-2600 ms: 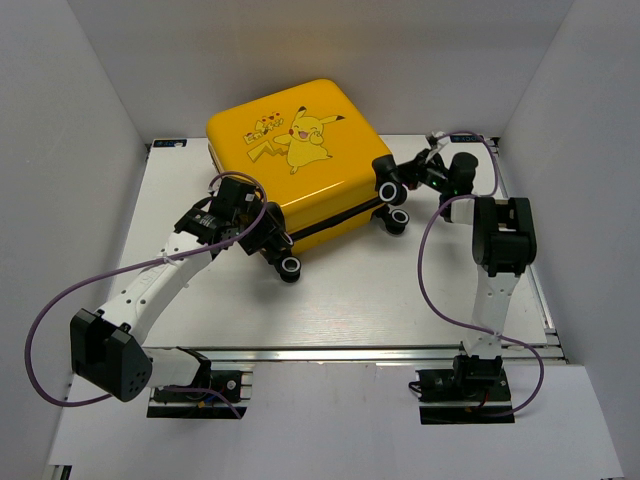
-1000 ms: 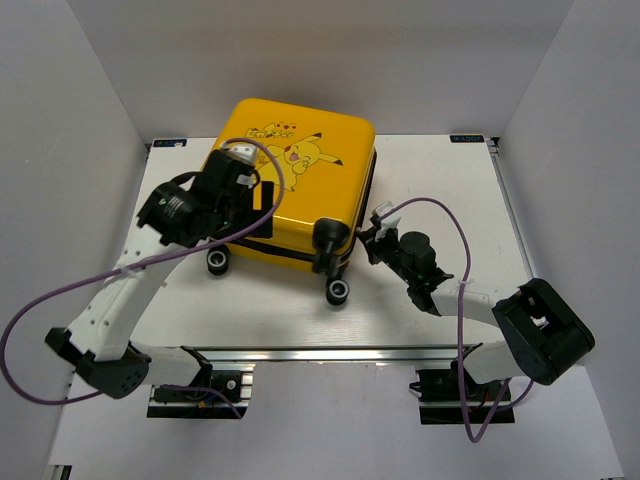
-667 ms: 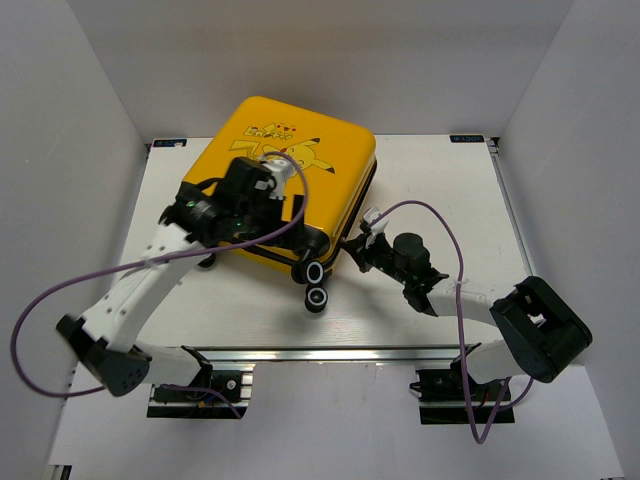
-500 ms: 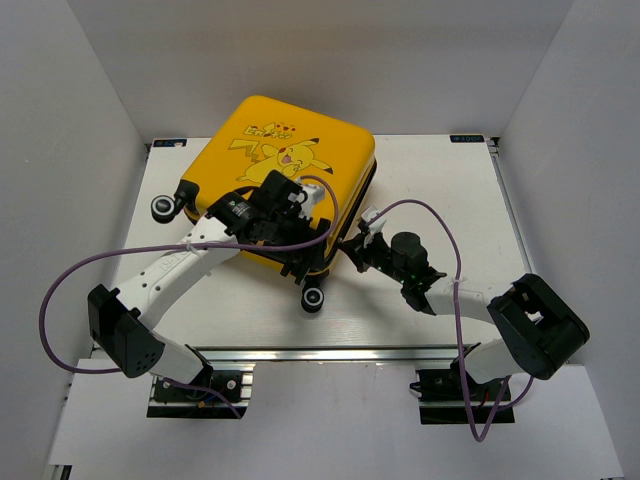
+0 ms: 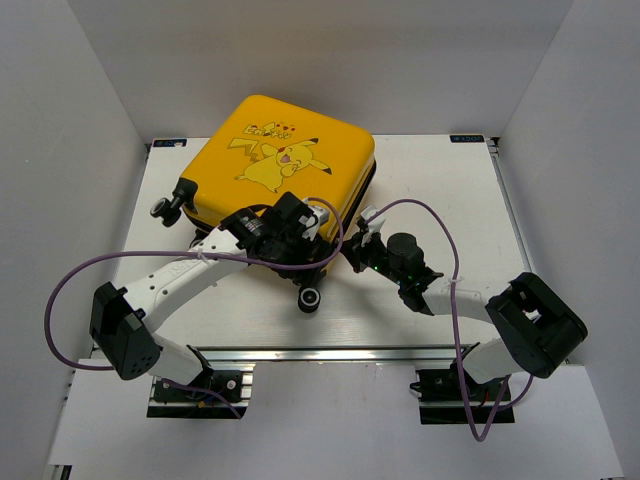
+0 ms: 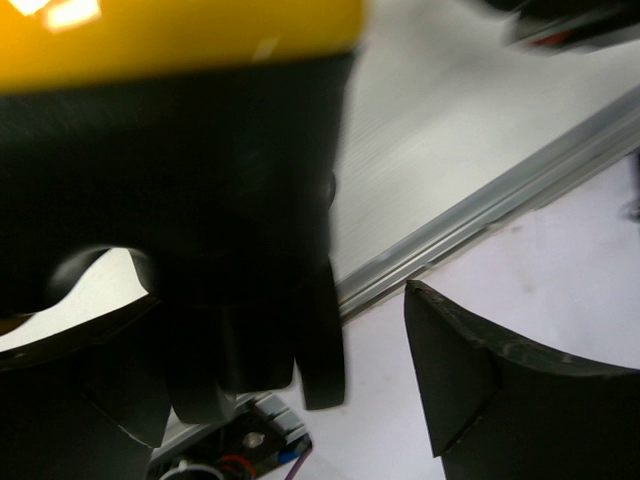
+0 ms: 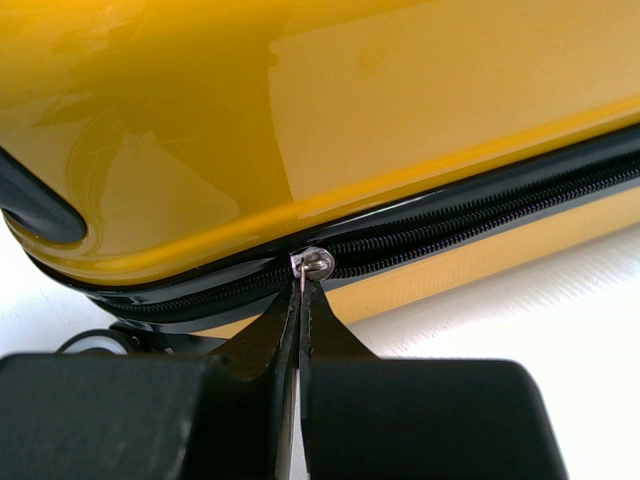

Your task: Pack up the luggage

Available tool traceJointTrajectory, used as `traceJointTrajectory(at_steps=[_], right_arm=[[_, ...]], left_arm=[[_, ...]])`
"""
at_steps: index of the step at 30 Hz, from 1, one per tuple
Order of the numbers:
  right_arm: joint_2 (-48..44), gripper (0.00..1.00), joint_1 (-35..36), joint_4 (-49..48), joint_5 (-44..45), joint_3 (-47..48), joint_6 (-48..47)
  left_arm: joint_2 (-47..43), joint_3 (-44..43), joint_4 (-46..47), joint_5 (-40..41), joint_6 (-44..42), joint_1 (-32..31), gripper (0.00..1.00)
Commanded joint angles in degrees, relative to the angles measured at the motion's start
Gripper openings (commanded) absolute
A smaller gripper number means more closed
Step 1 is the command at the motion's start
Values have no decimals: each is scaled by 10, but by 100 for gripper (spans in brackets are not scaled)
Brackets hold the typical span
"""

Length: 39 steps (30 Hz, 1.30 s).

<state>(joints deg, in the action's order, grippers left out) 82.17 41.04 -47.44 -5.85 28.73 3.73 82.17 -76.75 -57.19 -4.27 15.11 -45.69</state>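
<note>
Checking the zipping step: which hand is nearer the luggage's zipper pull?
Right. The right hand is shut on the zipper pull; the left hand hangs open by a wheel at the near corner of the luggage.

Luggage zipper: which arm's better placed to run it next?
Right. The right gripper is shut on the zipper pull at the black seam of the luggage. The left gripper is open beside a wheel at the near corner, off the zipper.
</note>
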Motion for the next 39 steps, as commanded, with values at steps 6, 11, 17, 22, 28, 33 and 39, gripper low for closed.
traceJointTrajectory(at_steps=[6, 11, 17, 22, 28, 33, 39], right_arm=[[-43, 0, -2, -75, 51, 33, 11], [-35, 0, -13, -64, 56, 40, 10], [-24, 0, -40, -43, 142, 55, -15], [28, 0, -95, -34, 247, 98, -75], [132, 0, -189, -40, 260, 198, -87], [264, 0, -258, -72, 195, 321, -101], [441, 0, -327, -110, 18, 502, -169]], left_arm=[[-4, 47, -15, 84, 42, -5, 54], [-18, 36, 30, 96, 62, -5, 11], [-46, 46, 24, 144, 94, -5, 0], [-100, 70, -18, 185, 166, 7, 0], [-148, 108, -74, 209, 268, 7, 0], [-163, 129, -119, 221, 330, 7, 0], [-199, 163, -159, 221, 402, 7, 0]])
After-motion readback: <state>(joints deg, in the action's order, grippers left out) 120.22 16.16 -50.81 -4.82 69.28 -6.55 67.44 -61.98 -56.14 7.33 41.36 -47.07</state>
